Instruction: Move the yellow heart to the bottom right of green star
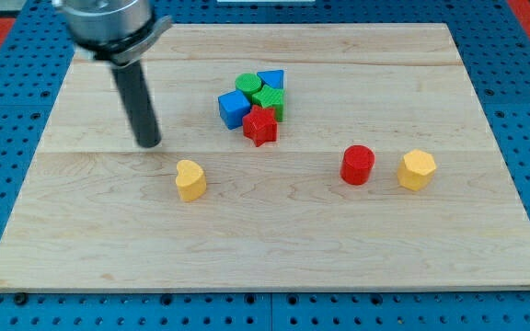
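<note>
The yellow heart (pixel 190 179) lies left of the board's middle. The green star (pixel 270 99) sits in a tight cluster near the top centre, touching a red star (pixel 260 125), a blue block (pixel 235 108), a green round block (pixel 247 85) and a blue triangular block (pixel 272 79). My tip (pixel 149 143) rests on the board up and to the left of the yellow heart, with a small gap between them. The heart is down and to the left of the green star.
A red cylinder (pixel 358 165) and a yellow hexagonal block (pixel 417 170) stand at the right of the wooden board (pixel 274 248). The board lies on a blue pegboard surface.
</note>
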